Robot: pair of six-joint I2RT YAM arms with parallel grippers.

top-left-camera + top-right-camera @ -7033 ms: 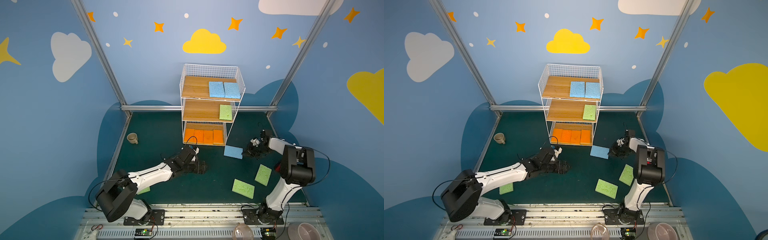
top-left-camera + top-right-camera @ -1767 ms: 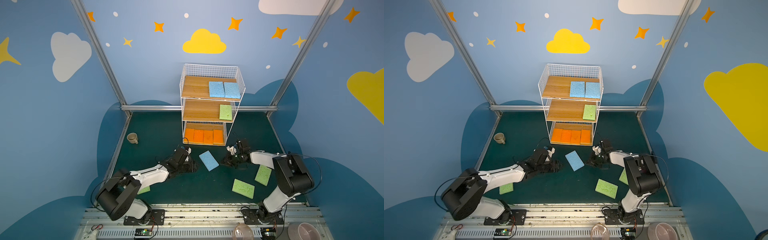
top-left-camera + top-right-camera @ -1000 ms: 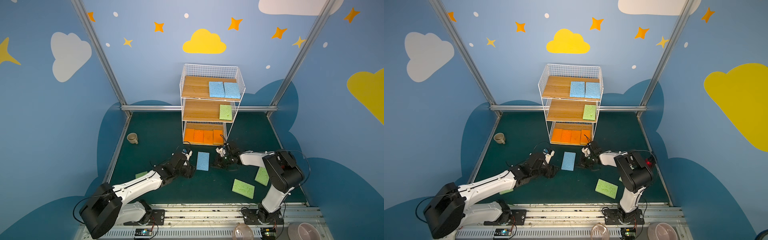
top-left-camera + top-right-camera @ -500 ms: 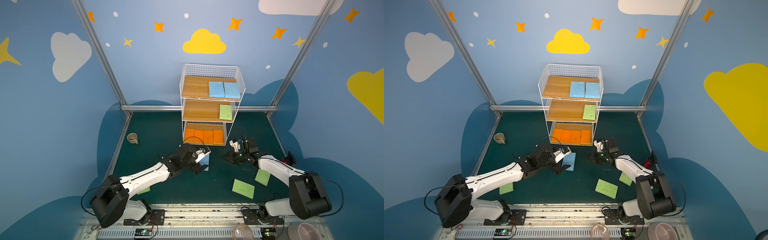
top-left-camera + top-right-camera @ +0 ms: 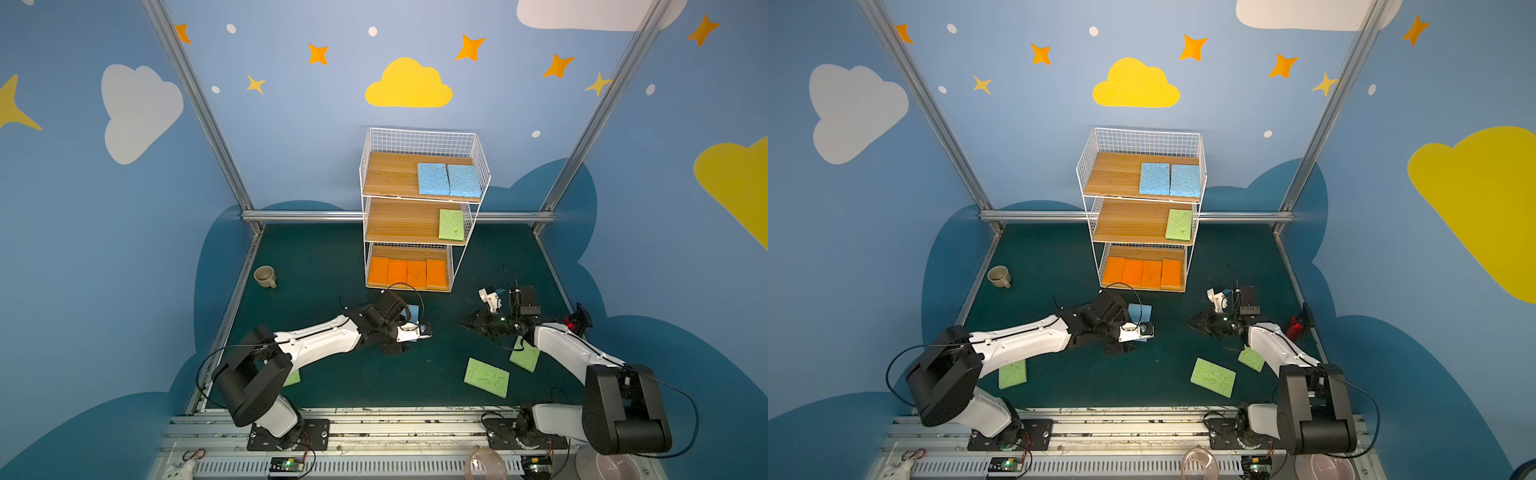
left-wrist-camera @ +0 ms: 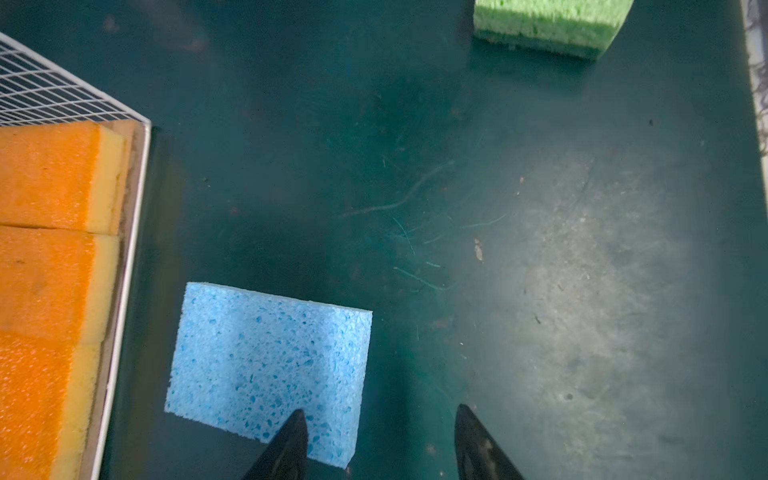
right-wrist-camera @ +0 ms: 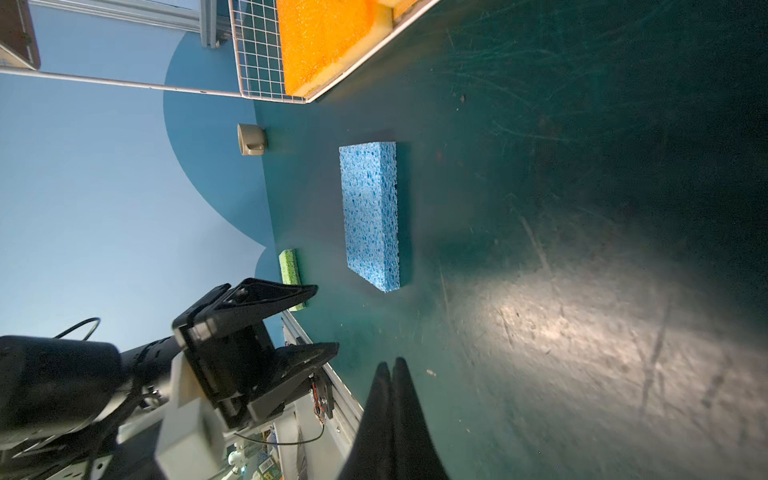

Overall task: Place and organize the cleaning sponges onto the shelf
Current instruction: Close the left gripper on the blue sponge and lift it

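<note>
A light blue sponge (image 6: 266, 357) (image 5: 413, 311) lies flat on the green mat in front of the shelf (image 5: 376, 199). My left gripper (image 6: 379, 413) (image 5: 405, 332) hovers open at its edge, one fingertip (image 6: 297, 417) over the sponge's corner and the other over bare mat. My right gripper (image 7: 390, 363) (image 5: 463, 326) is shut on nothing, to the right of that sponge. On the shelf, two blue sponges (image 5: 449, 179) lie on the top board, one green sponge (image 5: 451, 224) on the middle and several orange ones (image 5: 407, 272) on the bottom.
Two green sponges (image 5: 486, 376) (image 5: 524, 355) lie on the mat near the right arm, and a third (image 5: 1012, 374) lies beside the left arm's base. A beige cup (image 5: 264, 276) stands at the far left. A metal rail (image 5: 374, 424) borders the front.
The right gripper pushed the blue sponge leftward, then drew back to the right. The left gripper moved over the sponge and its jaws have narrowed.
</note>
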